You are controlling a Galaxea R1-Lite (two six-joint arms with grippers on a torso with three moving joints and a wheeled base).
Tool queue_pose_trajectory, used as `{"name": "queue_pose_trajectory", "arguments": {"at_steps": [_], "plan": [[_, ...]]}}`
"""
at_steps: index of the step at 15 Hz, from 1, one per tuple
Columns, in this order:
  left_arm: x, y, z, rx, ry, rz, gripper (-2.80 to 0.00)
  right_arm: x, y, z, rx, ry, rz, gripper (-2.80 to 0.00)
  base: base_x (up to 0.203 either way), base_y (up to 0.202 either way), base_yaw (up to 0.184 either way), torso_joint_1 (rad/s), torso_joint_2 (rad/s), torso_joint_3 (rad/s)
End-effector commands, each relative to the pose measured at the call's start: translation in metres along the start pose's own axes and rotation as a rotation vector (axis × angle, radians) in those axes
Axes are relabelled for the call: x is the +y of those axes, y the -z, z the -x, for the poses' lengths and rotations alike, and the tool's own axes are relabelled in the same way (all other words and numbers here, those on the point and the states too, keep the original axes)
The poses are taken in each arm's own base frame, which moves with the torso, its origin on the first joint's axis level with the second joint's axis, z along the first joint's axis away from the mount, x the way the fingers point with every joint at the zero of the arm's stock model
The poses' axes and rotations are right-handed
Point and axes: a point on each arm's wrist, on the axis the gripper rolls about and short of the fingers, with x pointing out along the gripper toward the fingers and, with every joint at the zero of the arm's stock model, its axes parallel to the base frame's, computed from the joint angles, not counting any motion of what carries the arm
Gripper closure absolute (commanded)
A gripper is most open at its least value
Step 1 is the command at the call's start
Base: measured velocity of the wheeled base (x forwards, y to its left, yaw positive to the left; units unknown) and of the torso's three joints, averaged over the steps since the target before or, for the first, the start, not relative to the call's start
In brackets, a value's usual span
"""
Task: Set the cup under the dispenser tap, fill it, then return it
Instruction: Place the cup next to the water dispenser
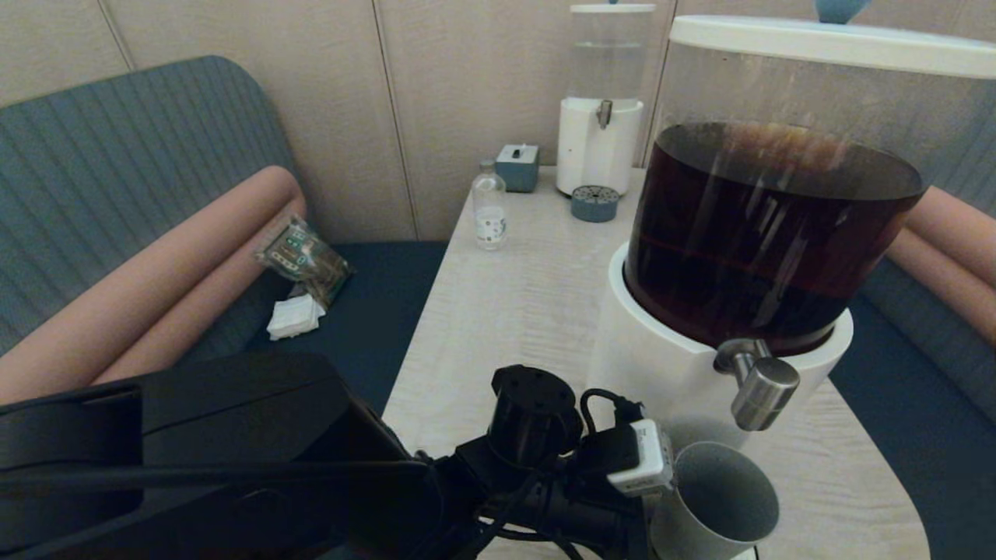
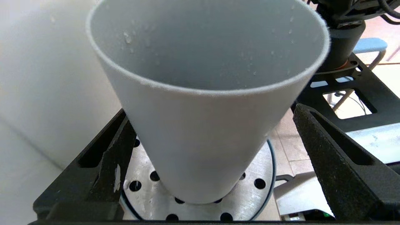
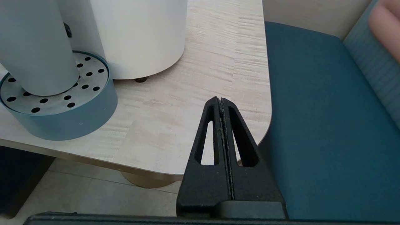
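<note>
The grey cup [image 1: 716,505] stands upright on a round perforated drip tray [image 2: 262,184], just below and in front of the steel dispenser tap [image 1: 759,385] of the big dispenser with dark brown liquid [image 1: 770,218]. Droplets dot the inner wall of the cup [image 2: 203,131], and no dark liquid shows inside. My left gripper [image 2: 212,112] is open around the cup, one finger close to its side and the other finger [image 2: 328,156] clearly apart from it. My right gripper [image 3: 221,100] is shut on nothing, low by the table's near right corner, beside the cup [image 3: 34,47] and the tray [image 3: 62,115].
At the table's far end stand a smaller clear-liquid dispenser [image 1: 599,117] with its own drip tray [image 1: 595,204], a small clear bottle [image 1: 489,206] and a grey-blue box [image 1: 517,167]. A snack packet [image 1: 303,260] lies on the left bench. A blue bench seat [image 3: 312,109] borders the table's right edge.
</note>
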Motion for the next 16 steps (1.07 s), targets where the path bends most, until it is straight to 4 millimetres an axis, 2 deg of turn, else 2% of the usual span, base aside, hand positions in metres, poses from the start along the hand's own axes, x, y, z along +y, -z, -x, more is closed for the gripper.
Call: {"name": "queue_pose_trajectory", "arguments": {"at_steps": [1,16], "plan": [[0.0,0.002,-0.002,-0.002,0.007,-0.003,-2.8,0.0,0.003,0.0,0.001,-0.001,0.001,0.0,0.0,0.0,0.0,0.0,0.0,0.0],[-0.002,-0.003,-0.019,-0.018,0.002,0.0,-2.8,0.0,0.003,0.0,0.001,-0.001,0.001,0.0,0.0,0.0,0.0,0.0,0.0,0.0]]}}
